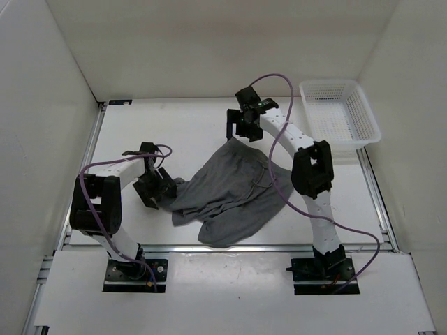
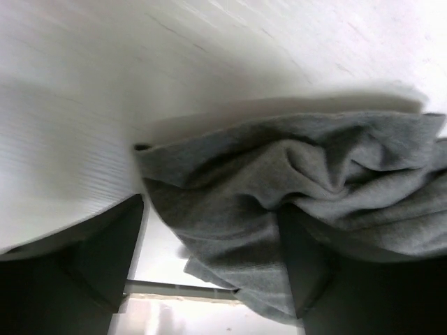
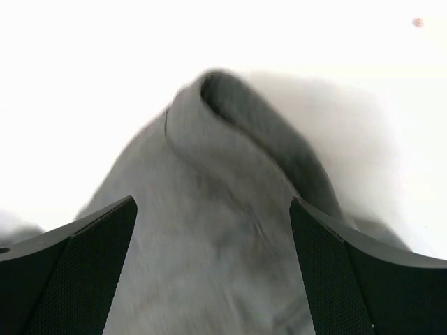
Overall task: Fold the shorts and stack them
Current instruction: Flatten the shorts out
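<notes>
Closest in on the overhead view are the two black arm bases at the near edge of the white table (image 1: 174, 132), left arm (image 1: 94, 202) on the left, right arm (image 1: 311, 174) on the right, each with a purple cable (image 1: 279, 80) looping off it.

So, the plain mid-grey soft fabric shorts (image 1: 227, 192) are lying in a rumpled, half-spread heap roughly mid-table between the two arms, nearer the front than the back. Nothing folded yet. Near edge of the cloth comes right down to the front rail. Far corner bunches up into a little peak just under the right gripper (image 1: 241, 134).

Right wrist view: that gripper (image 3: 213, 216) has its jaws spread wide, and the shorts (image 3: 230, 174) hump up in a rolled fold between the two fingers (image 3: 84, 258). Neither pad is pressing on the cloth as far as I can see, so nothing's gripped.

The left gripper (image 1: 152, 190) sits at the left edge of the shorts. From its own camera the left gripper (image 2: 209, 237) is also wide open, with wrinkled grey fabric (image 2: 314, 181) bunched in the gap and draped across the front of one finger (image 2: 307, 279). Loose, not pinched.

Over in the far right corner there's a white plastic mesh basket (image 1: 336, 115), well apart from the shorts.
</notes>
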Robot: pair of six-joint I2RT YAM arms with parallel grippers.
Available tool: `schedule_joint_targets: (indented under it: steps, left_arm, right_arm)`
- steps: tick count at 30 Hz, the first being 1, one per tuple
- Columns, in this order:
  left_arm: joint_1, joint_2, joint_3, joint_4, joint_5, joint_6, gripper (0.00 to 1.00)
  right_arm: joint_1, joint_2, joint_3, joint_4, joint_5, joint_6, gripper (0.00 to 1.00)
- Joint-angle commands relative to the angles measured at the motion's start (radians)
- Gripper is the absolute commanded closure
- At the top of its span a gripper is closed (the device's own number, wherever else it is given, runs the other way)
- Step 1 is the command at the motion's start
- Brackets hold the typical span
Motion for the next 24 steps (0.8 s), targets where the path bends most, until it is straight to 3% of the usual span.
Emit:
schedule_joint_targets:
  steps: [1,5,6,7,8,9,10,11,13,15,19,24]
  left_arm:
    - [-0.002,-0.014,-0.002,0.036,0.045,-0.007,0.22]
    - [-0.002,-0.014,-0.002,0.036,0.054,0.004,0.39]
    - [-0.002,-0.014,-0.002,0.036,0.054,0.014,0.52]
    - [-0.002,-0.014,-0.002,0.036,0.054,0.014,0.59]
    - [-0.002,-0.014,0.007,0.036,0.054,0.023,0.67]
    - [-0.002,-0.014,0.007,0.036,0.054,0.024,0.83]
    - [-0.002,-0.014,0.007,0.036,0.068,0.036,0.89]
    - [-0.002,-0.023,0.007,0.036,0.068,0.036,0.89]
    - [0.008,-0.023,0.039,0.025,0.068,0.056,0.89]
    - [0.018,-0.023,0.077,0.012,0.054,0.069,0.89]
    - [0.089,0.021,0.296,-0.124,0.031,0.120,0.89]
    - [0.138,0.070,0.795,-0.298,0.040,0.143,0.89]
  right_arm:
    - [0.014,0.129,0.143,-0.081,0.000,0.092,0.07]
    - [0.052,0.263,0.280,-0.081,0.018,0.215,0.09]
    - [0.052,0.287,0.306,-0.081,0.018,0.232,0.10]
    - [0.066,0.325,0.347,-0.081,0.018,0.244,0.13]
    - [0.066,0.338,0.361,-0.081,0.030,0.253,0.22]
    - [0.075,0.338,0.361,-0.081,0.046,0.253,0.33]
    - [0.075,0.338,0.361,-0.081,0.078,0.253,0.46]
    - [0.075,0.324,0.346,-0.081,0.099,0.253,0.79]
    - [0.075,0.272,0.323,-0.069,0.136,0.253,0.97]
    - [0.060,0.219,0.323,-0.055,0.150,0.221,1.00]
    - [0.000,0.131,0.387,0.029,0.086,0.177,1.00]
    - [-0.063,-0.007,0.467,0.162,-0.060,0.097,1.00]
